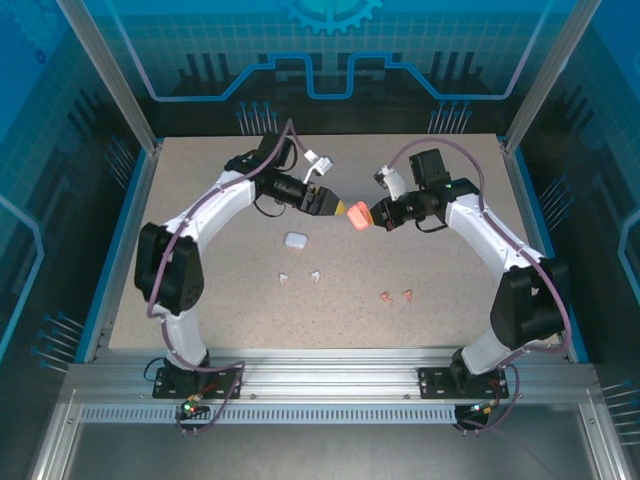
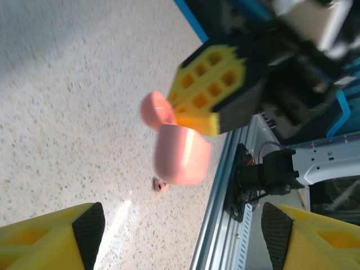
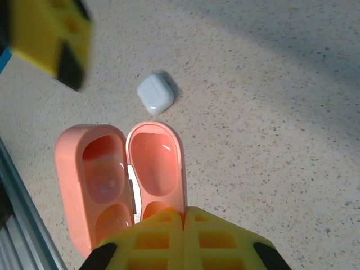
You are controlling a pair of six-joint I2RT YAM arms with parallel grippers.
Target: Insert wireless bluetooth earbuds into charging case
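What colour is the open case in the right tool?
Salmon pink, inside and out; the case shows best in the right wrist view.

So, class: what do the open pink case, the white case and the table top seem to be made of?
The pink case: smooth glossy plastic, likely; highlights glint inside its lid. The white case: similar plastic, soft sheen. The table top: matte speckled beige, perhaps laminate or stone composite.

Pink case (image 2: 179, 154) smeared by blur on my left wrist view, right gripper (image 2: 185, 115) blurred too, left gripper (image 2: 184, 228) cut by the bottom edge, earbuds (image 1: 315, 275) too small for me to read.
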